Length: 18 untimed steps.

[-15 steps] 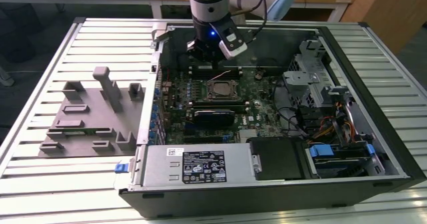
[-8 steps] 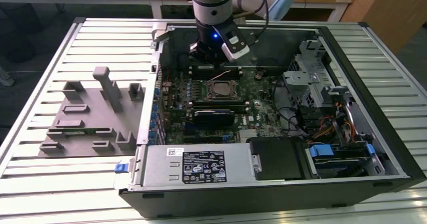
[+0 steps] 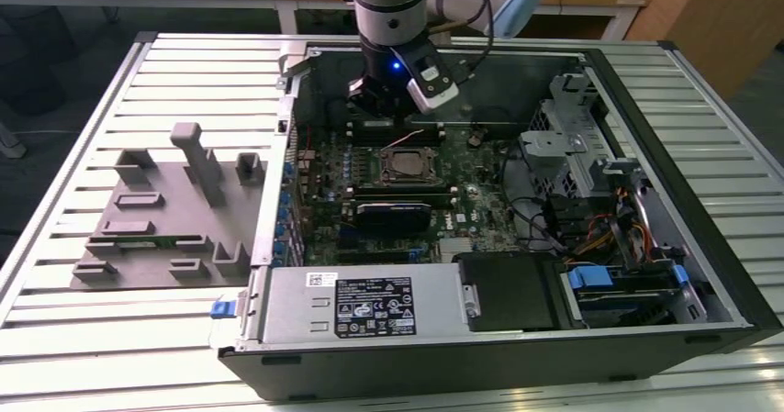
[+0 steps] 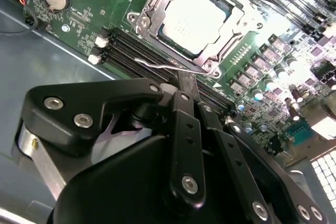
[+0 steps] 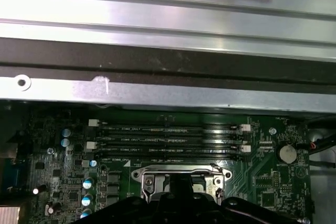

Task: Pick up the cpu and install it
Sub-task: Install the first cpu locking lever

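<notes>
Exterior view: a black, open-sided metal computer case (image 3: 490, 371) lies on a slatted aluminium table (image 3: 123, 339), with a green motherboard (image 3: 472, 212) exposed inside. The grey robot arm (image 3: 389, 8) comes in at twelve o'clock of the board, and its black gripper (image 3: 392, 118) hangs just above the board. The cpu (image 3: 405, 166), a small flat square chip with a pale silver metal top, sits at six o'clock from the gripper, near it but apart. It lies flat inside the silver metal socket frame (image 3: 431, 166). At nine o'clock of the case, a grey plastic fixture (image 3: 172, 215) of upright blocks stands on the table.

In the second wrist view the gripper (image 4: 185, 80) has its jaws drawn together, with no gap showing and nothing clamped between them. The cpu (image 4: 195, 17) lies just beyond the tips, outside the jaws, seated in the frame (image 4: 146, 17). A thin bent wire lever (image 4: 155, 64) and black memory slots (image 4: 126, 45) lie between tips and chip. Whether the tips touch the lever cannot be told.
</notes>
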Tool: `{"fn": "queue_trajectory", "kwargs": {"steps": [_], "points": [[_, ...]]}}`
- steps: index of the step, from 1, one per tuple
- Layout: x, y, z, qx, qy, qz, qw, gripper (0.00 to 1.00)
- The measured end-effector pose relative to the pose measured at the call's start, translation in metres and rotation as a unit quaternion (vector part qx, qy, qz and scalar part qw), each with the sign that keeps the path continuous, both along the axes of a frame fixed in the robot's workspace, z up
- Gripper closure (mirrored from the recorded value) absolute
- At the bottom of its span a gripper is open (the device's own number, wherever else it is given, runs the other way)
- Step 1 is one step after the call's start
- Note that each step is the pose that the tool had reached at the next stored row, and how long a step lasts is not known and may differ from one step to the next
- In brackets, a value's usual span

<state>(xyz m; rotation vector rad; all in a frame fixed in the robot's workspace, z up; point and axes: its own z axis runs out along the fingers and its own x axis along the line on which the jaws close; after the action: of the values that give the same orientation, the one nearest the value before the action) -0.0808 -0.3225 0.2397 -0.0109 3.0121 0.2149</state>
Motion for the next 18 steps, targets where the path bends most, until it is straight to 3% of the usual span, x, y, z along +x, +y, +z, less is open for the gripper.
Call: {"fn": "queue_trajectory", "kwargs": {"steps": [18], "points": [[0.0087, 0.001, -0.0025, 0.0, 0.0, 0.0, 1.0, 0.89]]}}
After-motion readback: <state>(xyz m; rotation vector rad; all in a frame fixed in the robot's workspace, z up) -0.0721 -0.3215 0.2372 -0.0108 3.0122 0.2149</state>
